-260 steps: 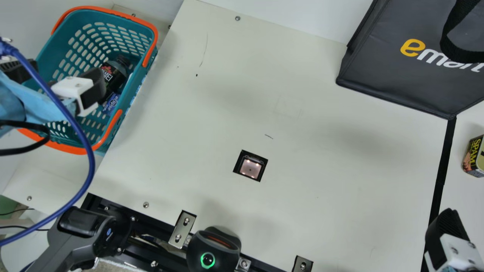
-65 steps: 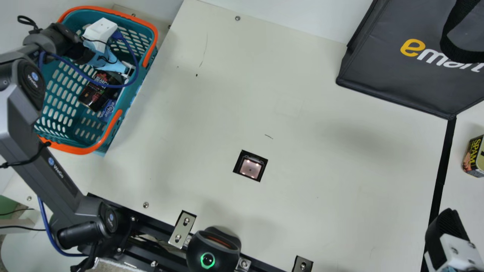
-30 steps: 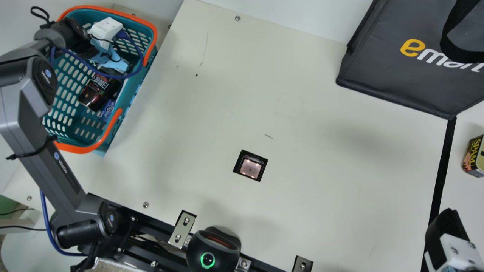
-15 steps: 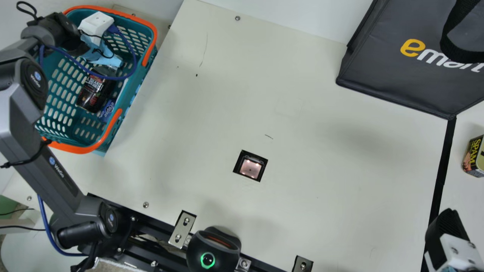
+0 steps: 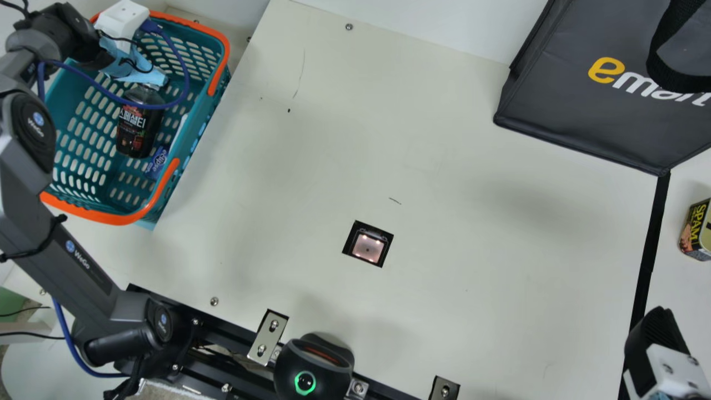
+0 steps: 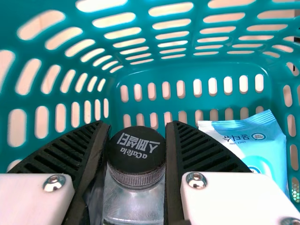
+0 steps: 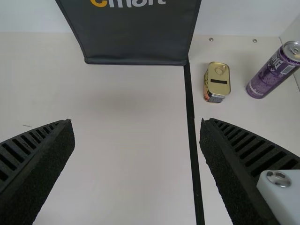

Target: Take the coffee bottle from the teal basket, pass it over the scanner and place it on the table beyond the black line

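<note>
The left tool point(image 6: 138, 140) pinches the coffee bottle point(image 5: 138, 130) inside the teal basket point(image 6: 187, 72) at the counter's point(image 5: 472, 139) left edge, the right tool point(image 7: 137, 123) is spread, and removal, scanning and placement remain.

A dark grey bag point(image 5: 589, 116) is seen at the worktop's point(image 5: 489, 311) far edge; towards its far right corner a tin point(image 5: 694, 230) and a purple can point(image 7: 272, 75) are placed. Near the basket's point(image 5: 191, 139) right edge a blue packet point(image 5: 157, 162) and a pale blue pouch point(image 6: 262, 140) are lying
</note>
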Robot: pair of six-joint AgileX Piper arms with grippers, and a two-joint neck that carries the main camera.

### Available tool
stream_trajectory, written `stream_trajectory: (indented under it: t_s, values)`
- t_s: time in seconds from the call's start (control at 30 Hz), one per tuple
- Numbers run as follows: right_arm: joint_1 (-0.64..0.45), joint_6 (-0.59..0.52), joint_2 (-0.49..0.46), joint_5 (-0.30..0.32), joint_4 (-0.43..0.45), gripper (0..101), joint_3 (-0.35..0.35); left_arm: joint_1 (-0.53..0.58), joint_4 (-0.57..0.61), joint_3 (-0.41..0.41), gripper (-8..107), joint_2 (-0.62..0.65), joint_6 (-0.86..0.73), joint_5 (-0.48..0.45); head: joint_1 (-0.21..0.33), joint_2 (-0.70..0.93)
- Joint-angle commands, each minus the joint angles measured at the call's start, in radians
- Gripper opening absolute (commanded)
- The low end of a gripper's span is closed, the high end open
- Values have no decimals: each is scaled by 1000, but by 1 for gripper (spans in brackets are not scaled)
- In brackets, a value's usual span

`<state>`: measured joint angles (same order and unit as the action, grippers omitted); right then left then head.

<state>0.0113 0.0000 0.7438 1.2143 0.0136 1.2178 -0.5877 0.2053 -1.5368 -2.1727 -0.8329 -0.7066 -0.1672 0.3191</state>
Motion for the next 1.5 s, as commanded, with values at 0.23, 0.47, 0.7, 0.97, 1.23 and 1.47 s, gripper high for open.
stream_trajectory:
  t_s: [0.23,0.47,0.7,0.97,1.23,1.47]
  values:
    - [0,0,0,0,0,95,0,-3,22,0,-8,37,0,-19,29,2]
    - [0,0,0,0,0,95,0,-5,44,9,-8,64,9,-23,29,2]
    - [0,0,0,0,0,95,0,-5,60,14,-8,90,24,-27,29,2]
    - [0,0,0,0,0,95,0,-6,63,34,-8,108,44,-22,29,2]
    - [0,0,0,0,0,95,0,-11,66,64,-8,119,62,-17,29,2]
    - [0,0,0,0,0,95,0,-18,54,85,-8,129,72,-3,29,2]
